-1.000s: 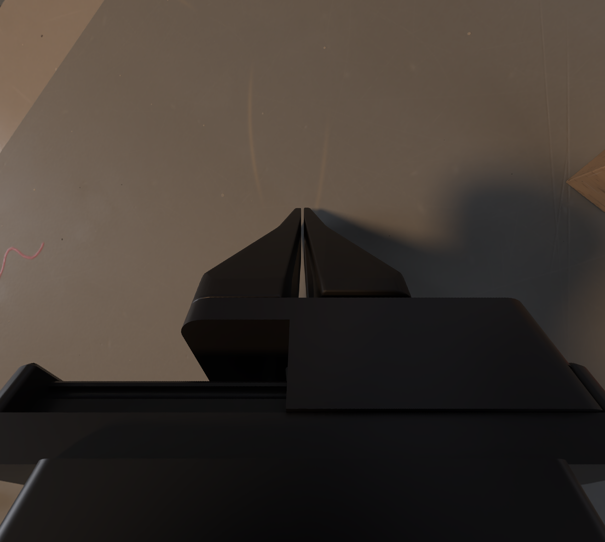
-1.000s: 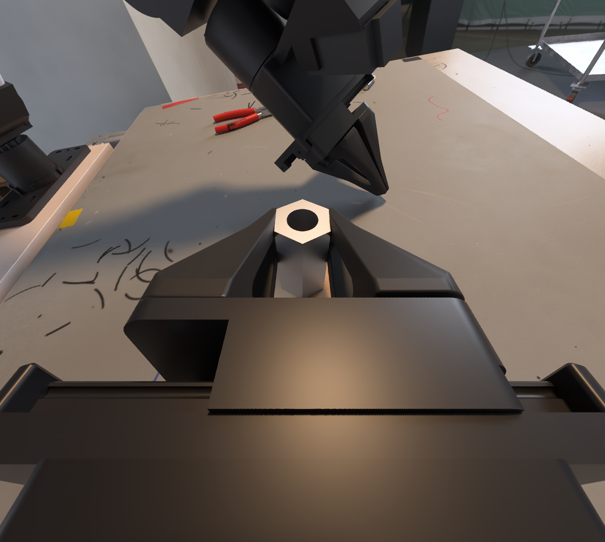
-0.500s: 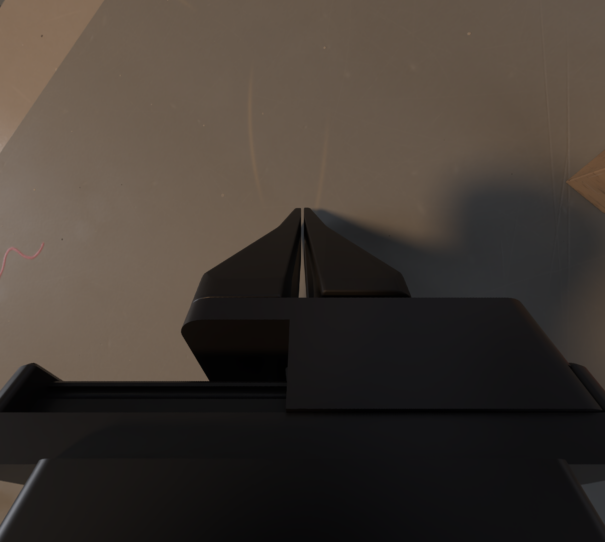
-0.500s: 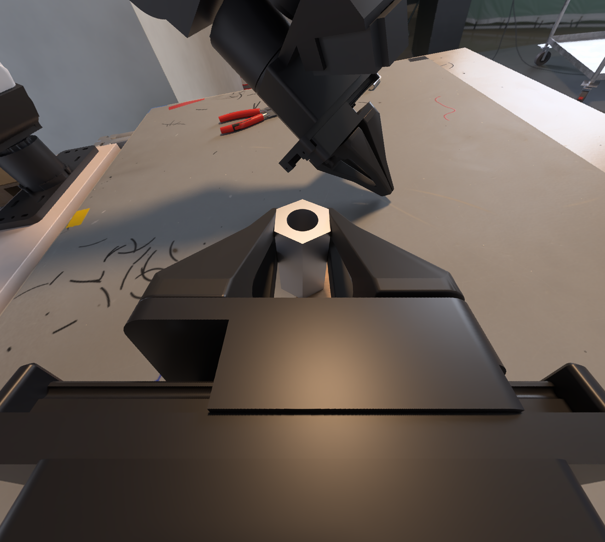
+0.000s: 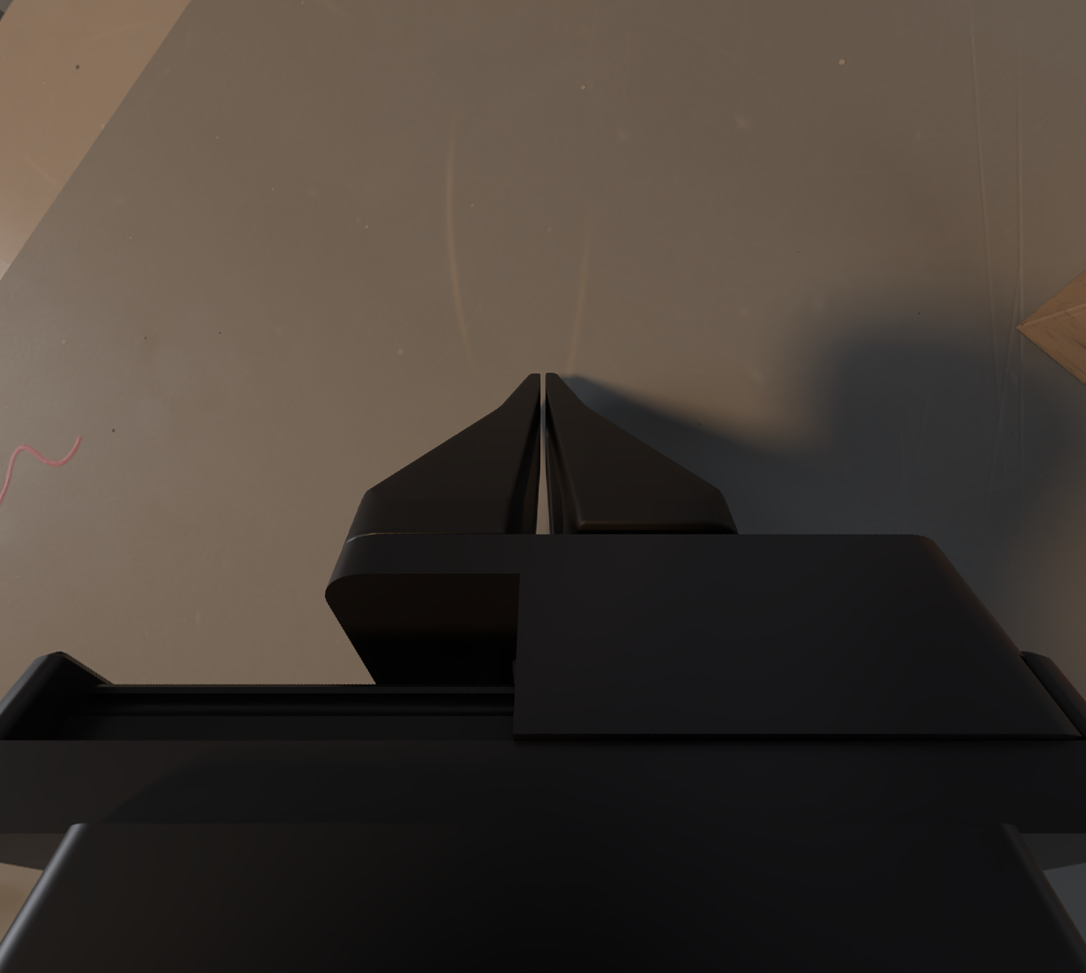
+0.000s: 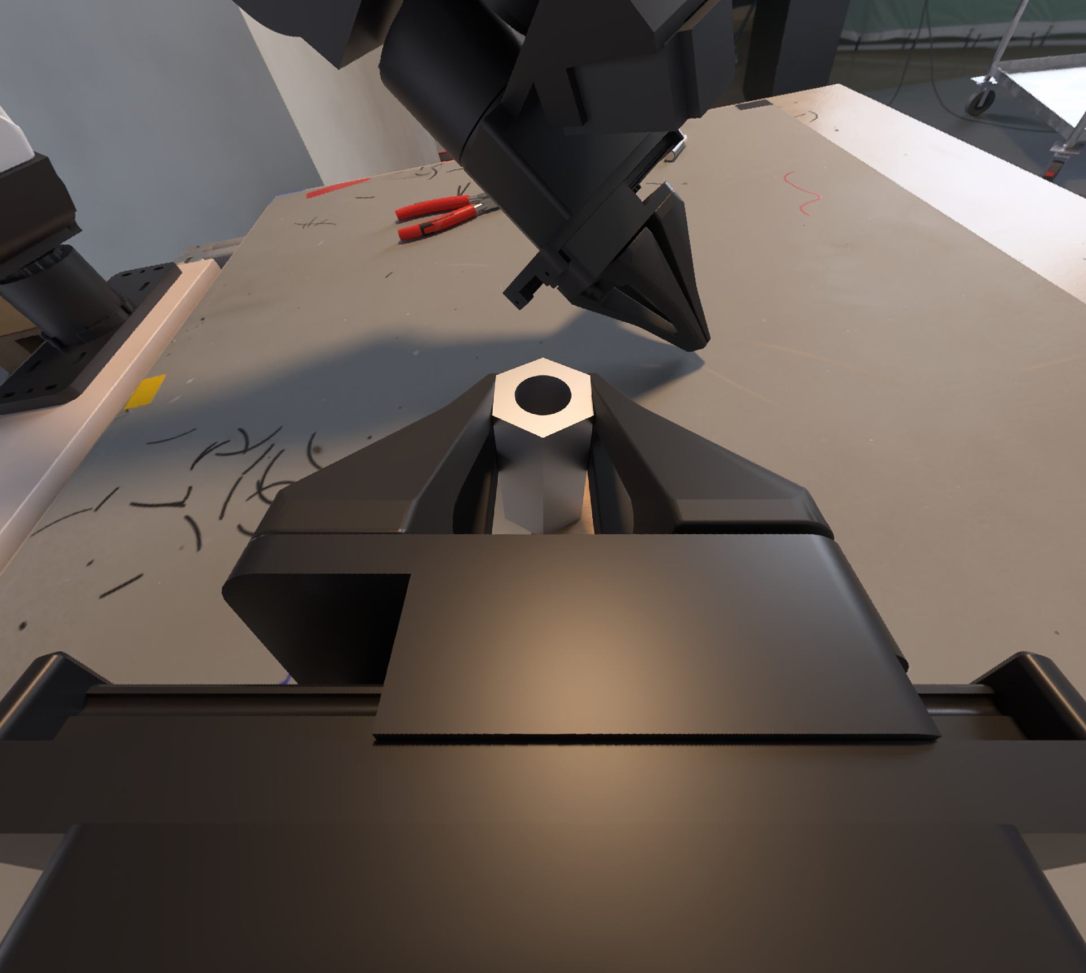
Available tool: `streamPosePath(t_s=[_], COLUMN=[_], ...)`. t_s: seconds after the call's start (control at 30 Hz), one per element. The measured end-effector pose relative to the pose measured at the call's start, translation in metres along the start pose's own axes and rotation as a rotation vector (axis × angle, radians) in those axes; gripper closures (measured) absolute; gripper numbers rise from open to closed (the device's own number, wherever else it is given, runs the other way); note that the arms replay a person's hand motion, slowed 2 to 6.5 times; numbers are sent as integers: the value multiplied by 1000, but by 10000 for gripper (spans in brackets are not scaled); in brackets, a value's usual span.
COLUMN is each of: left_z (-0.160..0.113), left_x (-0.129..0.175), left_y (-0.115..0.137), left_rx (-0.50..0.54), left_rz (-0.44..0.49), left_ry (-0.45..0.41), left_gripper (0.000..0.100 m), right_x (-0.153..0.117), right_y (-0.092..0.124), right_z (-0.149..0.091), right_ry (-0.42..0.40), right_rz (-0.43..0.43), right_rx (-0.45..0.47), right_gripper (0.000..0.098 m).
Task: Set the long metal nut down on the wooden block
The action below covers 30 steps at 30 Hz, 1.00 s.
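Note:
My right gripper (image 6: 542, 404) is shut on the long metal nut (image 6: 542, 416), a silver hexagonal piece held upright with its bored end face up, above the table. A corner of the wooden block (image 5: 1061, 337) shows at the right edge of the left wrist view, resting on the table. My left gripper (image 5: 542, 376) is shut and empty, pointing down close above the bare tabletop, well left of the block. The left gripper also shows in the right wrist view (image 6: 690, 337), just beyond the nut and to its right.
Red-handled pliers (image 6: 441, 217) lie far back on the grey table (image 6: 852, 416). Black scribbles (image 6: 235, 469) mark the table at left, a red squiggle (image 6: 804, 193) at right. An arm base (image 6: 53, 293) stands at the left edge. The left arm's body (image 6: 529, 64) hangs overhead.
In the right wrist view the scene has shifted slightly right, so my right gripper with the nut has turned or moved a little leftward. The left wrist view is unchanged.

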<state>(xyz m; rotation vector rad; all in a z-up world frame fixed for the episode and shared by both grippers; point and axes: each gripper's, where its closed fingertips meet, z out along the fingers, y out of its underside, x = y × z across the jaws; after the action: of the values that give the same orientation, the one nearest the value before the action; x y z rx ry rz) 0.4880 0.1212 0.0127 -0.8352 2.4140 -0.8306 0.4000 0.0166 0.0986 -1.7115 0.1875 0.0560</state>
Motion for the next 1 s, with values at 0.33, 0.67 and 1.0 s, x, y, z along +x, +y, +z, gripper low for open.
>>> streamPosePath(t_s=[0.33, 0.67, 1.0], left_z=[0, 0, 0], left_x=[0, 0, 0], left_y=[0, 0, 0], left_rx=[0, 0, 0], left_rz=[0, 0, 0], left_ry=[0, 0, 0], left_gripper=[988, 989, 988], right_x=[0, 0, -1], right_y=[0, 0, 0], right_z=[0, 0, 0], right_ry=[-6, -7, -10], right_rz=[2, 4, 9], right_rx=[1, 1, 1], right_gripper=[737, 737, 695])
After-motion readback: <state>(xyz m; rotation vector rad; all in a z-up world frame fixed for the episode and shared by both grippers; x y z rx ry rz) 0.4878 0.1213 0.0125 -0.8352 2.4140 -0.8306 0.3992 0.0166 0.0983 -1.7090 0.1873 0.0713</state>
